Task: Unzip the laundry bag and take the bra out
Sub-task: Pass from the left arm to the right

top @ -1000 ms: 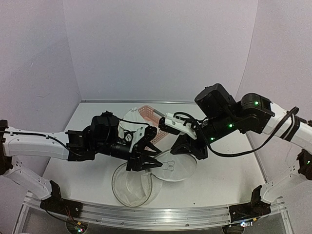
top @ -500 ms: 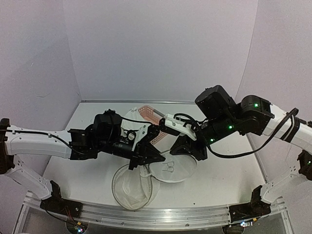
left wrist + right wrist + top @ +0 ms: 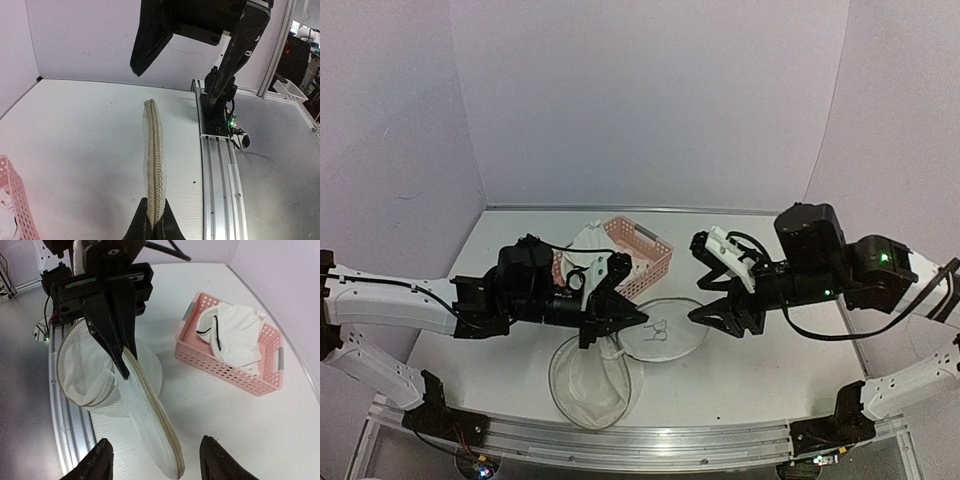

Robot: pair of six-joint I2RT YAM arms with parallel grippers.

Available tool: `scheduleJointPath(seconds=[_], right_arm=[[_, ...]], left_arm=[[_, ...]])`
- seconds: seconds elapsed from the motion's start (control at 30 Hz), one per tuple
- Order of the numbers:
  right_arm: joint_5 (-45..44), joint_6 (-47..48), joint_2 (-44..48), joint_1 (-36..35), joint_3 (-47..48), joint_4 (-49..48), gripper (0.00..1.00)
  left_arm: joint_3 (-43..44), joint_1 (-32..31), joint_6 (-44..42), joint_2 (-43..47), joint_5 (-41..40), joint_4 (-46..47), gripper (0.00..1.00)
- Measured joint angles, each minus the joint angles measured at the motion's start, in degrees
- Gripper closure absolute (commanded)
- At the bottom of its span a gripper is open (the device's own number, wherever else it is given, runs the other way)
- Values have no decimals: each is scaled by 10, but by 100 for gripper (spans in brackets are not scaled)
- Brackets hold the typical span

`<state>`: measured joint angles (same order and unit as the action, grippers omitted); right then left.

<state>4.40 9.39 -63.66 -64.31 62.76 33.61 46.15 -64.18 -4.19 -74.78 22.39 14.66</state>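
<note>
**L gripper** (image 3: 612, 328): jaws together, clamped on the zip rim of the bag (image 3: 665, 338), at the rim's left end.

**Bag:** unzipped, near-centre on the table (image 3: 770, 360), in two halves.
- Base half (image 3: 592, 388): flat, near side, left of centre. Contents: cannot tell, only mesh folds show.
- Lid half (image 3: 150, 435): tilted, left end raised by the L grip.

**Key relation:** the lid rim's long axis runs left to right, from the L fingertips straight toward the R gripper (image 3: 702, 292). In the left wrist view the rim shows edge-on, leading directly away from the pinch, w/ the R fingers spread above its far end.

**Bra** (image 3: 235, 335): not in the bag. It lies bunched in the pink basket (image 3: 220, 372) on the far side of the table, beyond the lid half and approx. between the two arms. From either gripper it lies toward the far wall.

**R gripper:** jaws apart, nothing held, just right of the lid's right end. No contact w/ the rim is visible.

**Judgement:**
- W/ the bra outside the bag, the task reads as nearly done. Prob. only lowering the lid remains.
- The L arm is committed; the R arm is free.
- If the lid needs steadying, the R jaws would have to close across the rim's right end, i.e. square to its left-right axis.
</note>
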Motion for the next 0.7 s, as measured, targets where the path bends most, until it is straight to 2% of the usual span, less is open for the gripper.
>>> scheduleJointPath(seconds=[0.13,0.3,0.5,0.7], right_arm=[[-23,-28,60,1,-76,-76,26],[-19,-62,86,27,-146,-165,25],[72,-114,78,111,-201,-258,25],[166,-149,42,131,-224,-341,29]], left_arm=[[-57,0,31,23,-38,68,100],[-98,7,68,33,-49,144,100],[-142,21,109,44,-49,253,100],[-206,49,166,46,-41,370,100]])
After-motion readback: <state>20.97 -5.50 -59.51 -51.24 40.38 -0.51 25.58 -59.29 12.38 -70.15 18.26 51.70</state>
